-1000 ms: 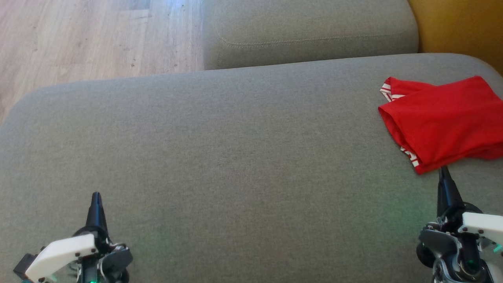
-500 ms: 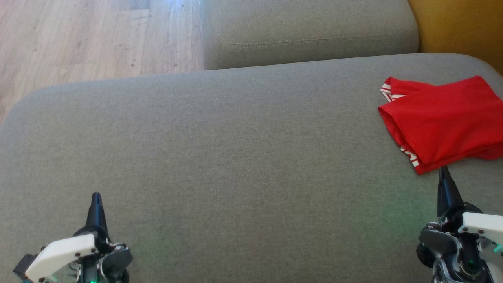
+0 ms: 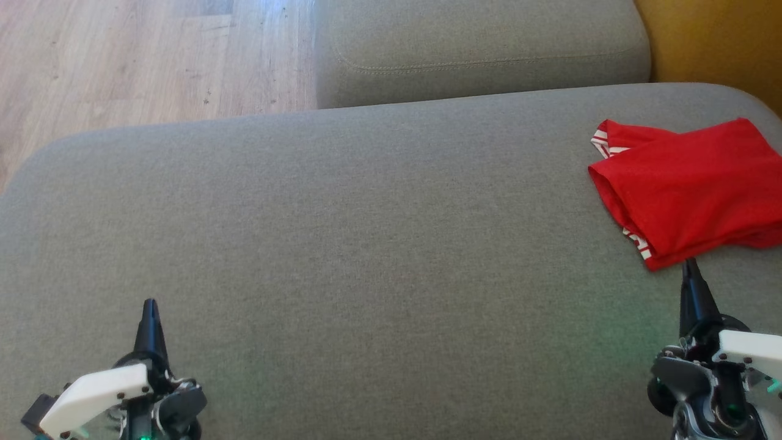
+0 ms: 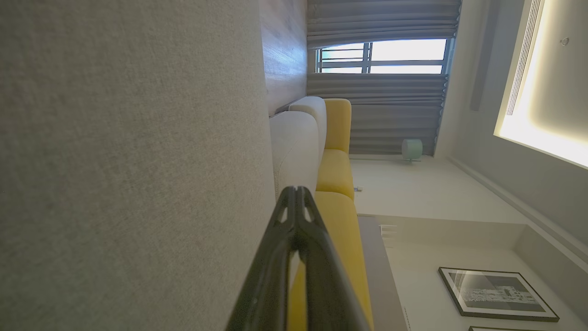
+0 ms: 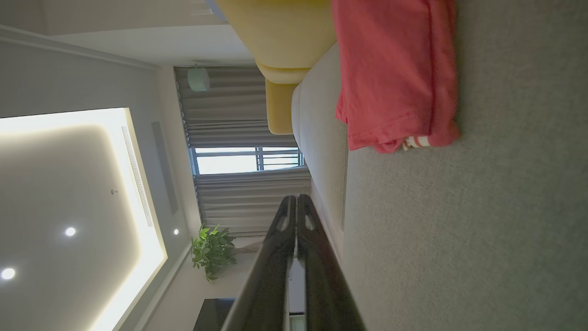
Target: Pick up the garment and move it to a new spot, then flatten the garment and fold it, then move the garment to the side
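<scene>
**Garment folded and set at the right edge; both grippers shut and empty**

The red garment (image 3: 690,189), trimmed in red-and-white stripes, lies as a compact packet of several layers on the grey sofa seat (image 3: 366,232). It sits close to the seat's right edge, toward the far right corner. Its outline is roughly square. A strip of striped hem peeps out at its near corner and another at its far left corner.

The right gripper (image 3: 690,264) has its two dark fingers pressed together with nothing between them. Its tip points at the garment's near corner and sits just beside it. In the right wrist view grey seat fabric shows between the fingers and the cloth, so the two look apart rather than touching.

The left gripper (image 3: 149,304) is by the seat's near left corner, well apart from the garment. Its fingers are likewise closed on nothing.

Judging by how things lie, the pick-up, the move, the flattening and the fold are all done. The folded packet already rests at the side of the seat, so the last step looks complete too. At most the arms may need to be drawn back, or the packet nudged if the spot is not far enough aside
</scene>
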{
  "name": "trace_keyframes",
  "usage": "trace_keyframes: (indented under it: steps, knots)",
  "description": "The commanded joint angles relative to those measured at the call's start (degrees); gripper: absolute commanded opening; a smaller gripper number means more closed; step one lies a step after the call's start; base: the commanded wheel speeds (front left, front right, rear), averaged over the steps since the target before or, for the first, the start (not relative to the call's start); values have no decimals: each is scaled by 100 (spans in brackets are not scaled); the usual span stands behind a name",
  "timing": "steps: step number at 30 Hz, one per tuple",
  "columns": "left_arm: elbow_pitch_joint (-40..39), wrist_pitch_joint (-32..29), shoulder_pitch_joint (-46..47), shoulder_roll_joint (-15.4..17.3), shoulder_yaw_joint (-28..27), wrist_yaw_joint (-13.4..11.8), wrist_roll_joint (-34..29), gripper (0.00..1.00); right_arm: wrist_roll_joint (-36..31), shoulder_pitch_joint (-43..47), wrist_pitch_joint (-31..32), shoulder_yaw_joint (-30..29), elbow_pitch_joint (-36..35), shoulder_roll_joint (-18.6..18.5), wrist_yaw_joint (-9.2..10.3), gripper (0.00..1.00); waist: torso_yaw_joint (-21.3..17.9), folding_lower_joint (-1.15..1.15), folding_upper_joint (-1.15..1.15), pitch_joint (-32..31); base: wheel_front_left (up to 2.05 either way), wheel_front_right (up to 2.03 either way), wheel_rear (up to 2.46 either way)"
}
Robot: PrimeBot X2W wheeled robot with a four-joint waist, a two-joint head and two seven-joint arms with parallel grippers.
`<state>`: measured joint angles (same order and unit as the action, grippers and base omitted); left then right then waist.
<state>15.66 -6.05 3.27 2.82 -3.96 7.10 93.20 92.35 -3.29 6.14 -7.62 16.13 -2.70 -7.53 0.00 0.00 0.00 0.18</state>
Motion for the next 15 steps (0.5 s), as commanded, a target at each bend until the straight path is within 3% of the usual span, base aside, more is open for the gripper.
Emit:
trace_keyframes:
  steps: [1,15]
  knots:
    - [-163,-26,290,26,-233,39,-85,0,-14,-289,31,115,-211,-26,4,0,0,0,0,0,0,0,0]
    - [-163,-30,291,22,-239,39,-90,0,-16,-289,33,113,-211,-25,4,0,0,0,0,0,0,0,0]
